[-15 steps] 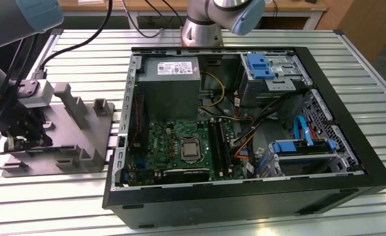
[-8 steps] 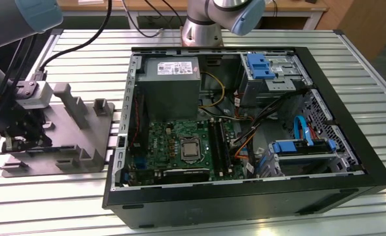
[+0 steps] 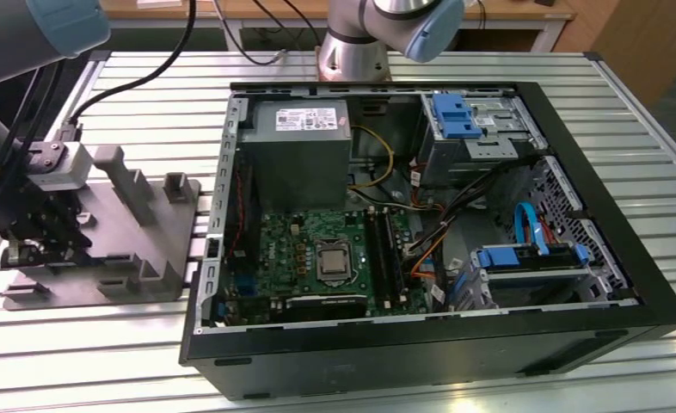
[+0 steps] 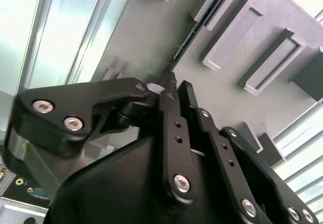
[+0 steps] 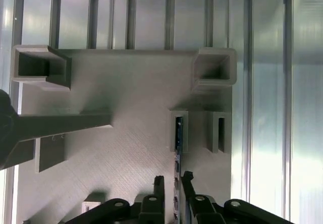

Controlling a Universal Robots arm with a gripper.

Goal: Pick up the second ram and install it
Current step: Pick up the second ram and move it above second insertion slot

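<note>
On the slatted table (image 3: 648,103) we've got the open PC case (image 3: 430,366), grey fixture (image 3: 155,237) beside it on the exterior view's left. The gripper (image 5: 172,177) hangs over that fixture, fingers (image 5: 187,184) slightly spread either side of the second ram (image 5: 177,153), which stands on edge in 1 of its slots.

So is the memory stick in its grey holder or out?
In. The second ram stands on edge in a slot of the grey fixture, with the gripper at its middle.
</note>
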